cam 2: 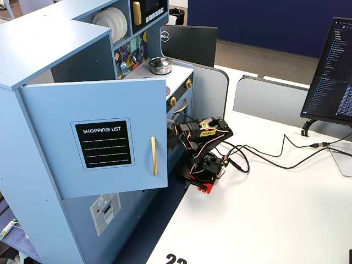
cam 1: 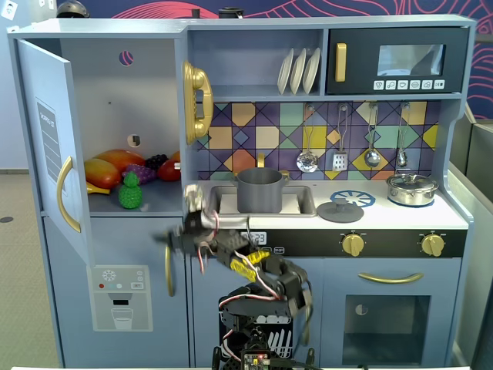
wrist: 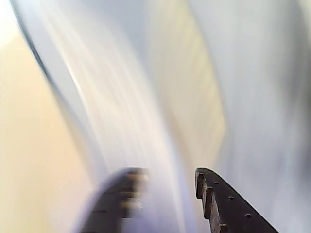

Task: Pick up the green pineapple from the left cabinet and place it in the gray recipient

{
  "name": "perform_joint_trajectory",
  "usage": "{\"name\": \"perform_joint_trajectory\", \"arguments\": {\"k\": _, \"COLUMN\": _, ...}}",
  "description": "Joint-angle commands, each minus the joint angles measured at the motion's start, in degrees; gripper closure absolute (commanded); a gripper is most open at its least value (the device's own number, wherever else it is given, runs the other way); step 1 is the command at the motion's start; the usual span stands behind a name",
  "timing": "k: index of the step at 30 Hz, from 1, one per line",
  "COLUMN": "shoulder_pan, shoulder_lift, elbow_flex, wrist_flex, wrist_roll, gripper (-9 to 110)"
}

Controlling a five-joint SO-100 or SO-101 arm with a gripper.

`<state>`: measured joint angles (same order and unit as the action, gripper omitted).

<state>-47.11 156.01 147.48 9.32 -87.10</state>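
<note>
The green pineapple (cam 1: 130, 193) stands at the front of the shelf in the left cabinet (cam 1: 115, 100), whose door (cam 1: 46, 142) is swung wide open. The gray recipient (cam 1: 259, 190) sits in the sink, right of the cabinet. My gripper (cam 1: 183, 227) is blurred by motion. It is below the counter edge, lower right of the pineapple and well apart from it. The wrist view is smeared and shows pale blue and cream streaks. In it my gripper (wrist: 167, 172) has its fingers apart with nothing between them. In the side fixed view the door (cam 2: 104, 137) hides the gripper and the pineapple.
A toy mango (cam 1: 102, 173), purple grapes (cam 1: 140, 171) and other fruit lie behind the pineapple. A shiny lidded pot (cam 1: 412, 187) and a gray lid (cam 1: 340, 210) sit on the counter. The arm's base (cam 2: 204, 175), cables and a monitor (cam 2: 333, 71) are on the white table.
</note>
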Motion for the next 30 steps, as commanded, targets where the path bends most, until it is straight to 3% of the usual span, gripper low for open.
{"name": "perform_joint_trajectory", "arguments": {"k": 1, "shoulder_pan": -0.7, "shoulder_lift": -5.8, "elbow_flex": -13.18, "wrist_flex": -7.12, "wrist_roll": -1.14, "gripper": 77}}
{"name": "perform_joint_trajectory", "arguments": {"k": 5, "shoulder_pan": -0.35, "shoulder_lift": -9.84, "elbow_flex": -18.19, "wrist_flex": -9.4, "wrist_roll": -1.76, "gripper": 66}}
{"name": "perform_joint_trajectory", "arguments": {"k": 11, "shoulder_pan": -0.62, "shoulder_lift": -14.5, "elbow_flex": -20.3, "wrist_flex": -12.92, "wrist_roll": -3.87, "gripper": 59}}
{"name": "perform_joint_trajectory", "arguments": {"k": 22, "shoulder_pan": -1.05, "shoulder_lift": -26.63, "elbow_flex": -25.58, "wrist_flex": -21.8, "wrist_roll": 1.85, "gripper": 56}}
{"name": "perform_joint_trajectory", "arguments": {"k": 30, "shoulder_pan": -0.7, "shoulder_lift": -30.59, "elbow_flex": -26.19, "wrist_flex": -22.59, "wrist_roll": -0.35, "gripper": 54}}
